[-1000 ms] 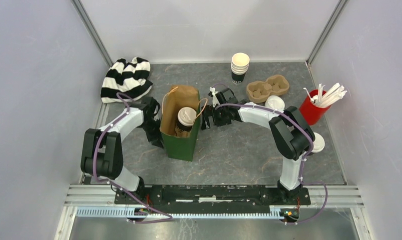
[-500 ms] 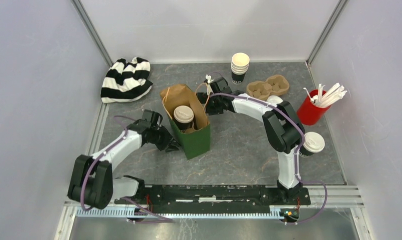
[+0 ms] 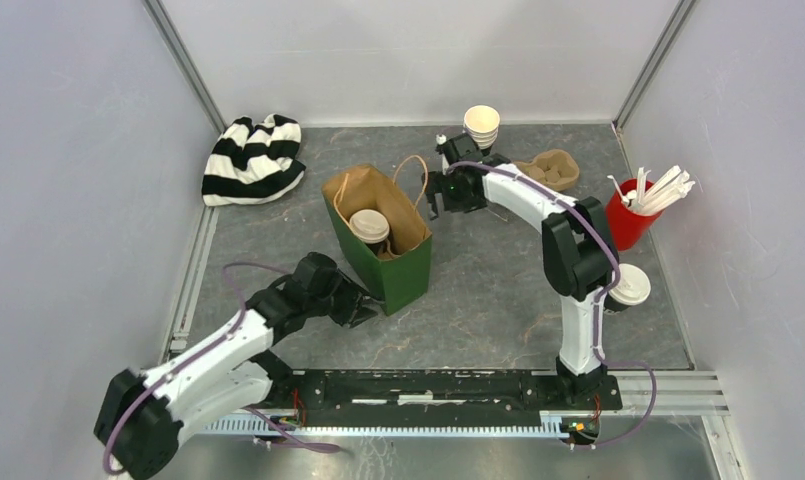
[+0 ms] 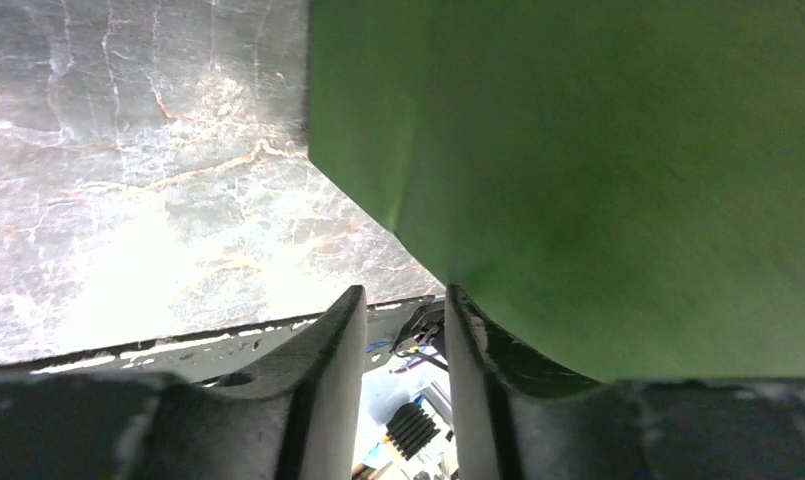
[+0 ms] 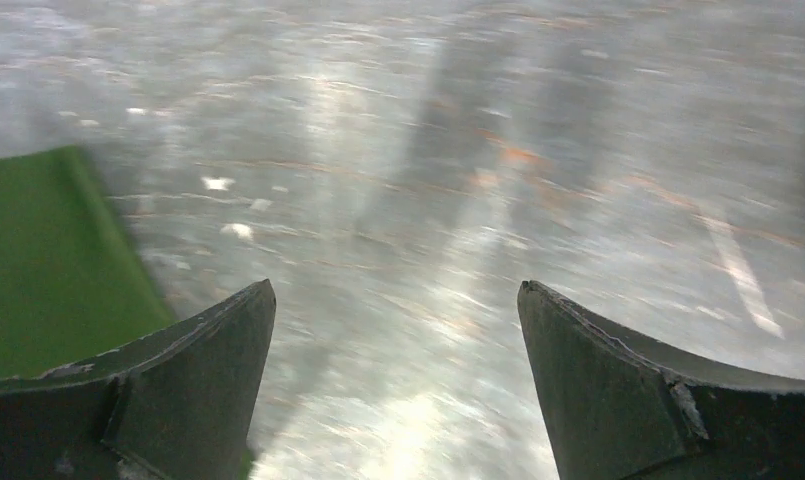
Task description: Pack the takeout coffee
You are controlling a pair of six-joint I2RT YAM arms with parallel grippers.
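- Overhead, one lidded cup [image 3: 368, 226] stands inside the green bag [image 3: 403, 275]. The other cup [image 3: 629, 287] sits on the bench [image 3: 478, 300], far right, beside the right arm [image 3: 576, 262]. Left jaws are low by the bag's near corner, right jaws beside its mouth.
- Left wrist: jaws slightly parted, grasping nothing, bag just beside them.
- Right wrist: jaws released wide over the blurred bench.

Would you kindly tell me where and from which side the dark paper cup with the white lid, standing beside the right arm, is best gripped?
Take the dark, white-lidded paper cup around its wall just under the lid, jaws level, probably coming from its right. It stands upright and round, so opposite sides give an even hold, and the right arm's own link crowds its left.
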